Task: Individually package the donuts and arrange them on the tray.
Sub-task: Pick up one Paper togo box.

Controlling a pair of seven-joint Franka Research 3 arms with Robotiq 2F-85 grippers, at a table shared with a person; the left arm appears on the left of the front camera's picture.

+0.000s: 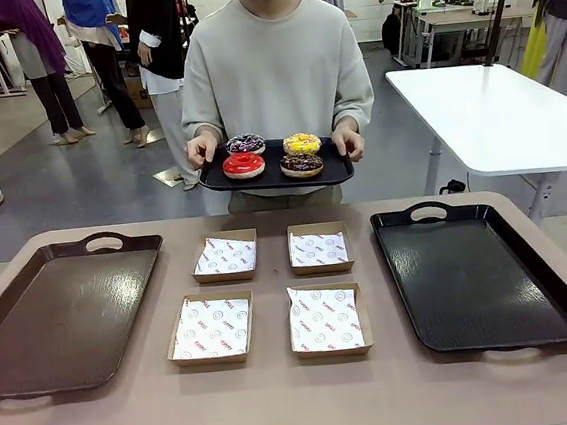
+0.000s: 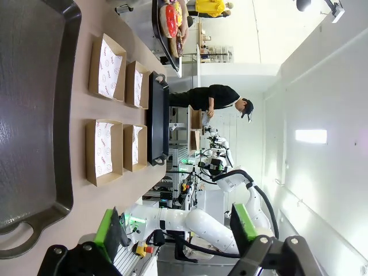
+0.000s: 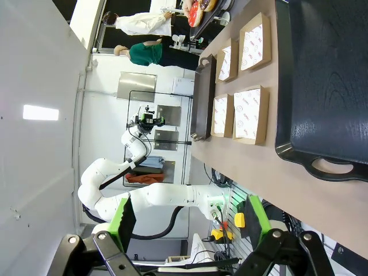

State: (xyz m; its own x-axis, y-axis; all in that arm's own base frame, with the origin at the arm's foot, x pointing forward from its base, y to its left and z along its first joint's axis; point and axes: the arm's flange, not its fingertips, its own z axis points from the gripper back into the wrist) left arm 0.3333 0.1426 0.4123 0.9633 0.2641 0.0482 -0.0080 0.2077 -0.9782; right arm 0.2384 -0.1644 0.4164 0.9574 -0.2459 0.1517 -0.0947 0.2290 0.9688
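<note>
Fingers (image 2: 109,233) of the left gripper (image 2: 178,230) and right gripper (image 3: 191,221) stood spread, empty. A beige rounded tabletop (image 1: 282,403) lay across the lower frame, with a glossy grey floor (image 1: 81,192) behind it.

No text, brand or number could be read. The white paper liners (image 1: 211,328) in the four shallow brown cardboard boxes (image 1: 321,268), lying just left of the black rectangular plastic tray (image 1: 476,279), carried small red marks and grey round emblems, all too small to make out. In both wrist views the same print stood sideways and was equally illegible.
</note>
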